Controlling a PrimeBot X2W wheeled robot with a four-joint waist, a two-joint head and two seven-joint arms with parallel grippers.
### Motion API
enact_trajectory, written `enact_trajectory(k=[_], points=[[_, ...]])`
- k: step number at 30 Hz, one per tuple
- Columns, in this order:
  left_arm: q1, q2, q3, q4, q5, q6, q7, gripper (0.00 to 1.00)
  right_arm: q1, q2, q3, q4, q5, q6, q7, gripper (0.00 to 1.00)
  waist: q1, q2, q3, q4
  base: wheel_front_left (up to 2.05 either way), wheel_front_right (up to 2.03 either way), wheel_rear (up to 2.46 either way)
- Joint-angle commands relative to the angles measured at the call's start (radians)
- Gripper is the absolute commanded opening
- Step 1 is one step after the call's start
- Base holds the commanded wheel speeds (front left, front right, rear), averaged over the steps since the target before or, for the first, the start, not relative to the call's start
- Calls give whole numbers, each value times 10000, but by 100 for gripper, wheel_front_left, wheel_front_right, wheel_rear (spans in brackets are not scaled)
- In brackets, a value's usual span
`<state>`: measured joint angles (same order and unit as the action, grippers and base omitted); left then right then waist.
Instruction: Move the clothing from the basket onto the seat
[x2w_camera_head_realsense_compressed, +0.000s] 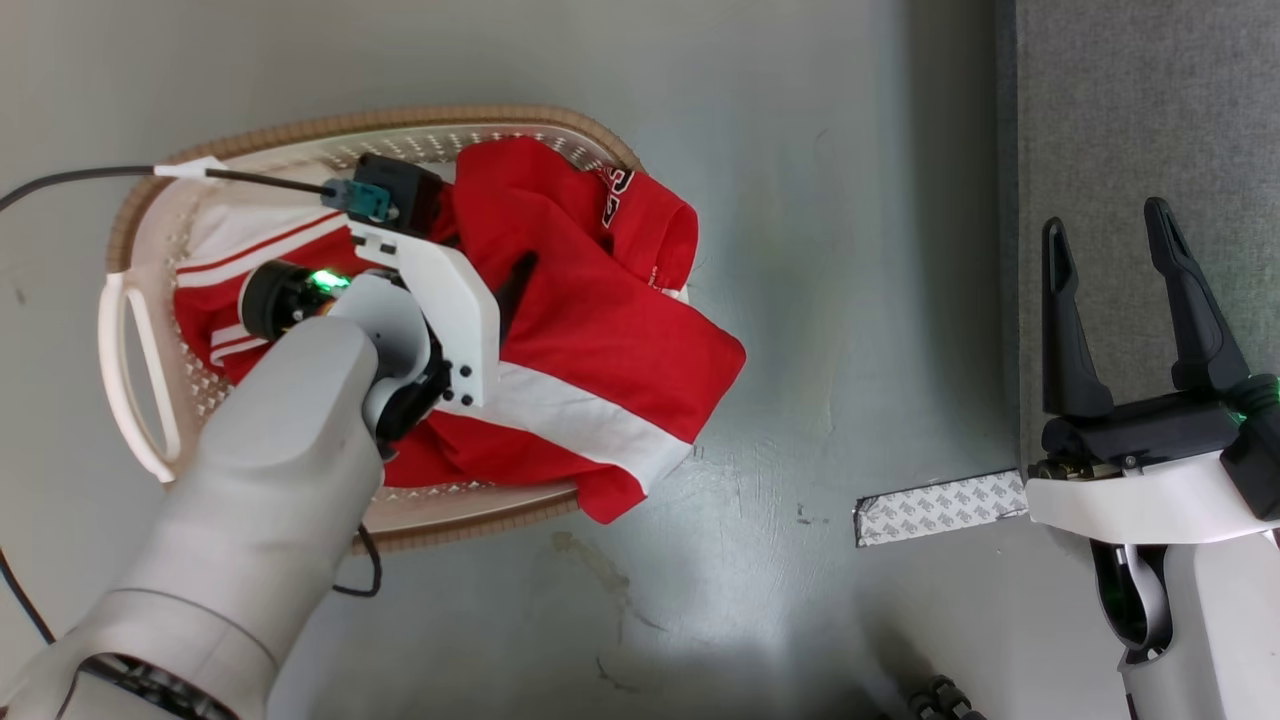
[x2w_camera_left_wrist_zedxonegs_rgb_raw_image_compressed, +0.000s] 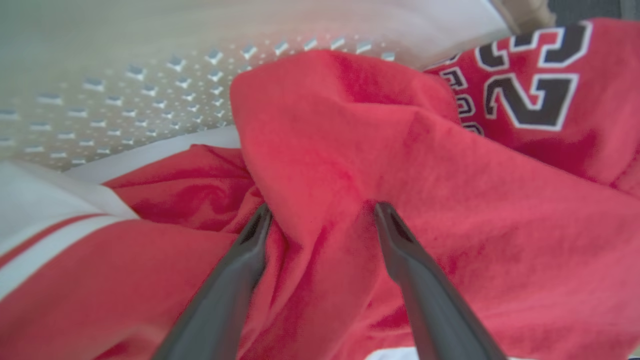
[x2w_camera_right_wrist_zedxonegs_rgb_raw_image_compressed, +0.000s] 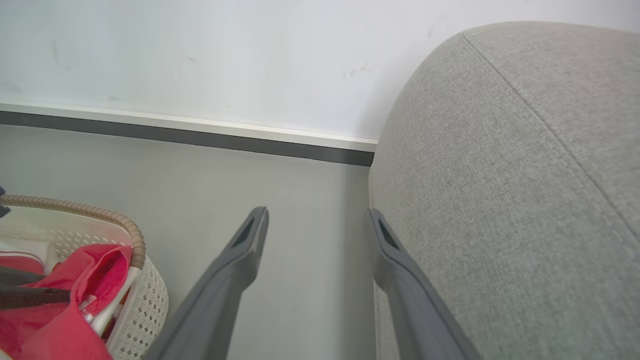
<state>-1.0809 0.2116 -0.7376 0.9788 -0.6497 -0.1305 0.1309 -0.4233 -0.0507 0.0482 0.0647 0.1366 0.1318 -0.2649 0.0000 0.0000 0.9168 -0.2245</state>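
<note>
We saw the basket (x2w_camera_head_realsense_compressed: 300, 128) on the grey floor (x2w_camera_head_realsense_compressed: 820, 300) at about nine o'clock in the head view. A dark cable (x2w_camera_head_realsense_compressed: 70, 178) crossed its brown rim from the left edge. The clothing (x2w_camera_head_realsense_compressed: 590, 330) was heaped inside the basket, with one red-and-white corner hanging out over the rim toward four o'clock. The left arm (x2w_camera_head_realsense_compressed: 270, 470) reached in over the heap from seven o'clock.

In the left wrist view, the left gripper (x2w_camera_left_wrist_zedxonegs_rgb_raw_image_compressed: 322, 207) had its two fingers spread wide. They stood on either side of a raised red fold of the clothing (x2w_camera_left_wrist_zedxonegs_rgb_raw_image_compressed: 350, 125), with the tips at the fabric but not pinched on it (a printed number 23 (x2w_camera_left_wrist_zedxonegs_rgb_raw_image_compressed: 530, 85) showed at two o'clock). The perforated wall of the basket (x2w_camera_left_wrist_zedxonegs_rgb_raw_image_compressed: 150, 90) rose at ten o'clock.

Further right in the head view, a strip of patterned tape (x2w_camera_head_realsense_compressed: 940, 508) lay on the floor at four o'clock. Just past it the right gripper (x2w_camera_head_realsense_compressed: 1105, 215) pointed toward twelve, with its fingers parted and nothing between them. It was over the near edge of the seat (x2w_camera_head_realsense_compressed: 1140, 100), which filled the two o'clock corner, well apart from the basket.

In the right wrist view, the right gripper (x2w_camera_right_wrist_zedxonegs_rgb_raw_image_compressed: 317, 211) was equally spread. The seat (x2w_camera_right_wrist_zedxonegs_rgb_raw_image_compressed: 500, 200) bulged at three o'clock, the basket (x2w_camera_right_wrist_zedxonegs_rgb_raw_image_compressed: 150, 300) sat at eight and a pale wall (x2w_camera_right_wrist_zedxonegs_rgb_raw_image_compressed: 200, 50) ran across twelve.
</note>
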Motion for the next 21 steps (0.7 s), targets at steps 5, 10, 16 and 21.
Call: enact_trajectory(k=[5, 10, 16, 21], points=[[-16, 356, -741, -207, -507, 15, 72, 100, -127, 3, -14, -88, -63, -21, 7, 100, 0, 0, 118, -5, 0, 0, 0], [-204, 461, -1493, -61, -776, 14, -40, 100, -203, 3, 6, -142, -64, -21, 7, 100, 0, 0, 308, -63, 0, 0, 0], [-292, 376, -2006, -7, -1006, 14, -297, 45, -172, 3, -36, -154, -78, -23, 7, 100, 0, 0, 416, -79, 0, 0, 0], [-292, 310, -2496, -75, -1380, 14, -727, 0, -176, 3, -82, -56, -97, -21, 7, 100, 0, 0, 350, -23, 0, 0, 0]])
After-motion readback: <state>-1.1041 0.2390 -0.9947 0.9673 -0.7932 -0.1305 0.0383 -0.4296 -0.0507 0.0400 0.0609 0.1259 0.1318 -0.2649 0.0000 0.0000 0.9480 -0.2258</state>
